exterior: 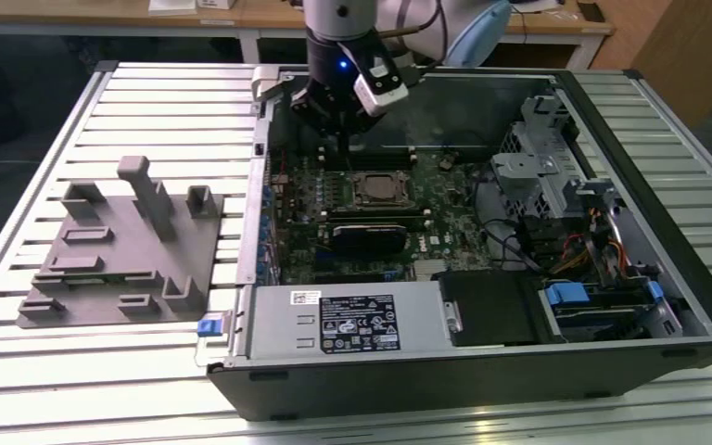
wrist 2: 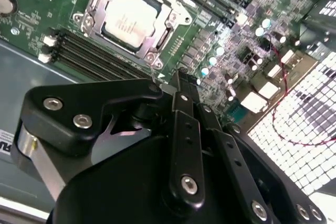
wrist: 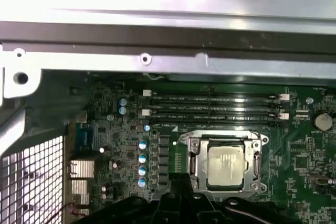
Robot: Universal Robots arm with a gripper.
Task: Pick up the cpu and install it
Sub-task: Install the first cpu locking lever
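Above the socket [wrist: 224, 162], the cpu [wrist: 226, 165] already sat seated, so placement looked done. My gripper [wrist 2: 176, 77] hovered just beside it, fingers closed together, holding nothing; I judged latching the frame remained

The cpu [wrist: 226, 167] sits in its metal-framed socket [wrist: 193, 162] on the green motherboard [wrist: 299, 156], below memory slots [wrist: 215, 107].

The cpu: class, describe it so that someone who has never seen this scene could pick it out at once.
Find the open computer case lying on the slatted table, and the green motherboard inside it. Near the board's middle sits a metal-framed socket, beside the row of long dark memory slots. The cpu is the flat square in that frame, and its pale silver top stands out from the dark parts around it.
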